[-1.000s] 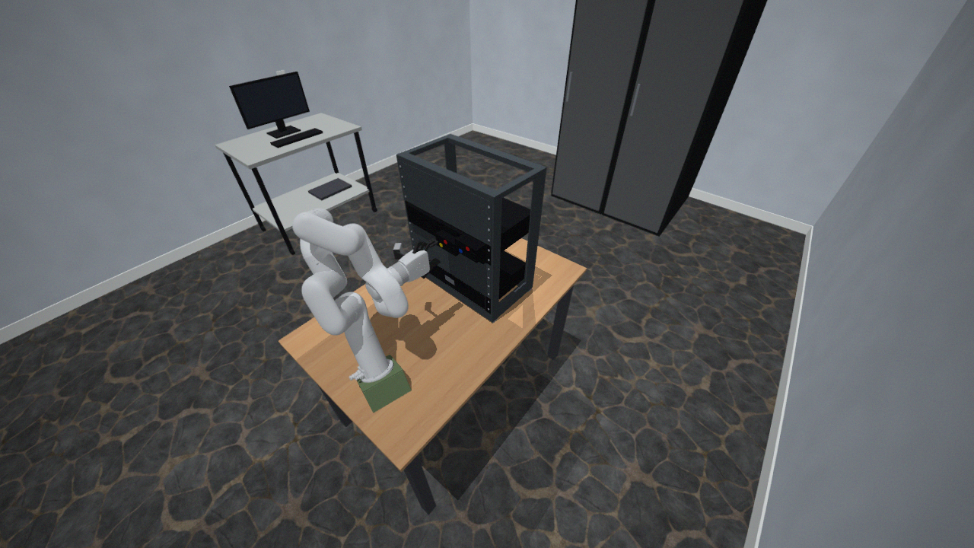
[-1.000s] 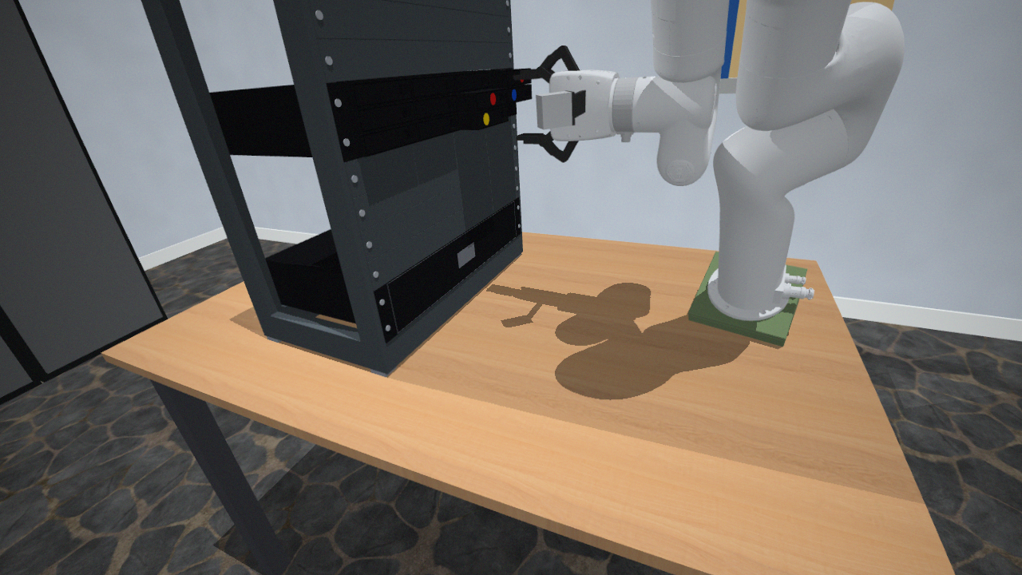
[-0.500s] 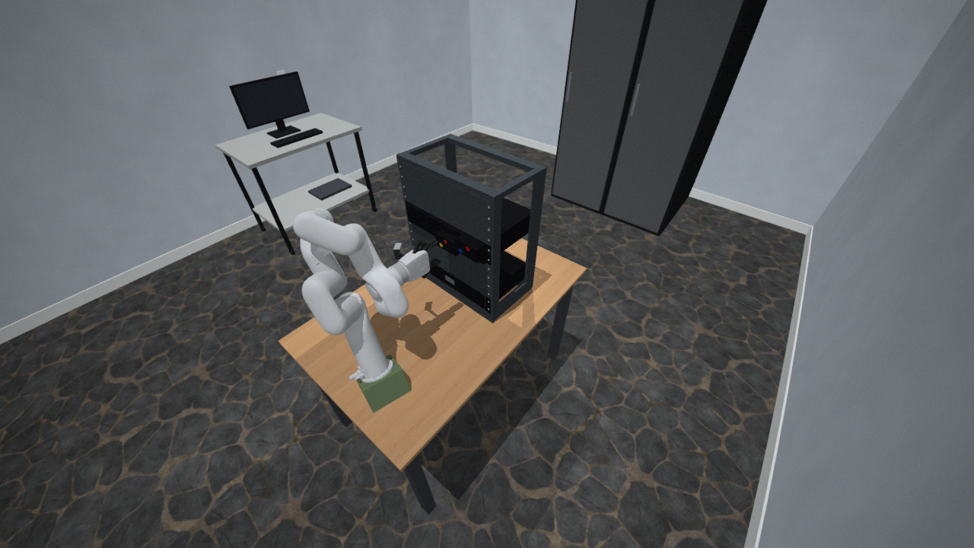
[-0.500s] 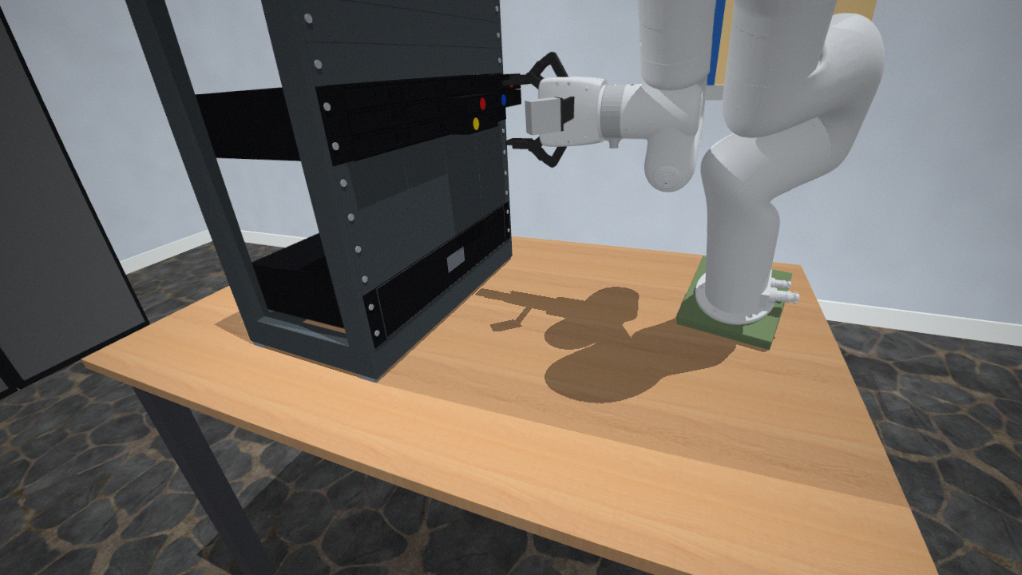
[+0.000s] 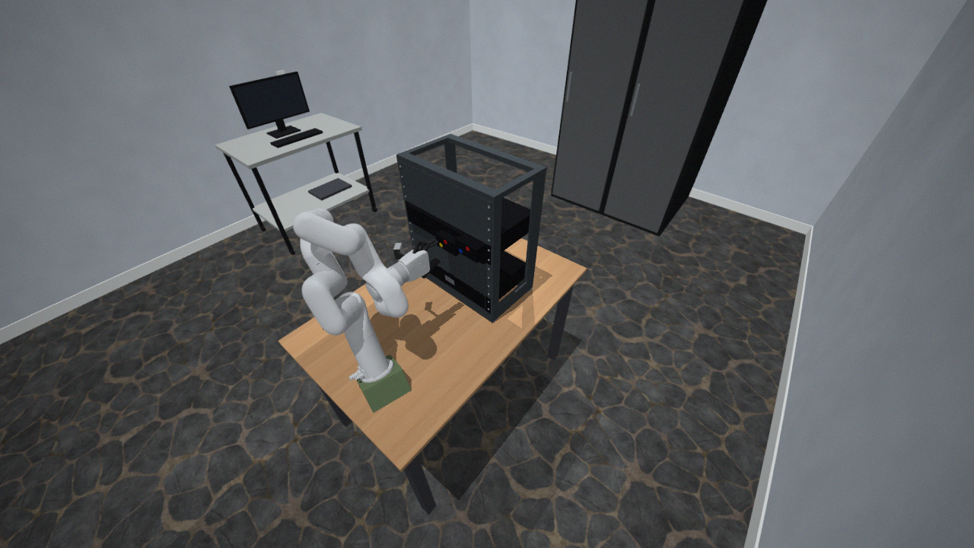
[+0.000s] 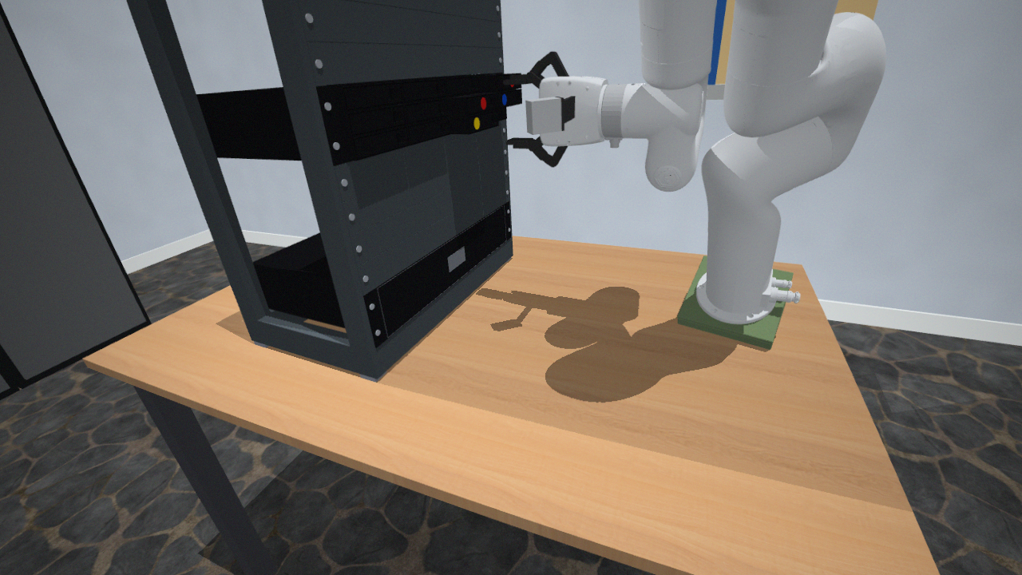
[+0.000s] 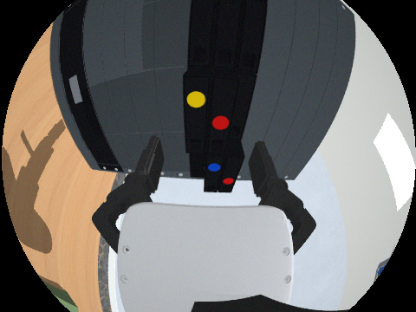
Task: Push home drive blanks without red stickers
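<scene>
The dark rack (image 5: 469, 224) stands on the wooden table (image 6: 543, 386). Its black storage chassis (image 6: 407, 114) has four blanks standing out of the front, with a yellow sticker (image 7: 196, 100), a red sticker (image 7: 220, 121), a blue sticker (image 7: 214, 166) and a second red sticker (image 7: 228, 180). The yellow (image 6: 477, 123), red (image 6: 483, 102) and blue (image 6: 504, 99) stickers also show in the exterior view. My gripper (image 6: 520, 110) is open and empty at the chassis end nearest the arm, one finger above and one below it. In the wrist view the gripper (image 7: 204, 173) straddles the blue and second red blanks.
A second black unit (image 6: 442, 267) sits low in the rack. The arm's green base (image 6: 735, 315) is at the table's far side. A desk with a monitor (image 5: 272, 109) and a tall dark cabinet (image 5: 647, 102) stand off the table.
</scene>
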`<state>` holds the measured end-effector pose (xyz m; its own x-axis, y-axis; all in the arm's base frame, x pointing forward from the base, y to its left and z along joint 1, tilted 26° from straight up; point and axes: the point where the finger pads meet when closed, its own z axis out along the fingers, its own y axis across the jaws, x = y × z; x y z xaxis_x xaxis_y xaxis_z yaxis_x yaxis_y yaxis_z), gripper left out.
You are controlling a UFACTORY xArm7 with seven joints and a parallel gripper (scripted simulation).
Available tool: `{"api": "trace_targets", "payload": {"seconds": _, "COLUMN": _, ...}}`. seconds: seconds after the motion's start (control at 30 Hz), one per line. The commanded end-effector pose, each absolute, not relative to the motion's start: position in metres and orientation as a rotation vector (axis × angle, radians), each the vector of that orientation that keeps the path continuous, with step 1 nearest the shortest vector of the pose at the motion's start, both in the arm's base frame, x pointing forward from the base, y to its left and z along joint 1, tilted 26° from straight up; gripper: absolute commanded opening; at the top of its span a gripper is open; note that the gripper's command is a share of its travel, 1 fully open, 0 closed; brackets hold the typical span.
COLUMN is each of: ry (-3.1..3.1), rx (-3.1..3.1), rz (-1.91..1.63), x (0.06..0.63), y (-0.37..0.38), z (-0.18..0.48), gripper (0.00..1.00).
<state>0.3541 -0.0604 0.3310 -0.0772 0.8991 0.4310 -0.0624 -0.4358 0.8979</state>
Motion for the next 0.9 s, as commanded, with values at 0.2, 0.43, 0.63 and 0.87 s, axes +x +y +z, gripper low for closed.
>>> {"api": "trace_targets", "payload": {"seconds": 0.2, "ry": 0.947, "rx": 1.436, "rz": 1.616, "x": 0.3542, "y": -0.061, "z": 0.3317, "gripper": 1.0}}
{"api": "trace_targets", "payload": {"seconds": 0.43, "ry": 0.947, "rx": 1.436, "rz": 1.616, "x": 0.3542, "y": -0.061, "z": 0.3317, "gripper": 1.0}}
{"api": "trace_targets", "payload": {"seconds": 0.63, "ry": 0.947, "rx": 1.436, "rz": 1.616, "x": 0.3542, "y": -0.061, "z": 0.3316, "gripper": 1.0}}
{"api": "trace_targets", "payload": {"seconds": 0.87, "ry": 0.947, "rx": 1.436, "rz": 1.616, "x": 0.3544, "y": -0.0638, "z": 0.3311, "gripper": 1.0}}
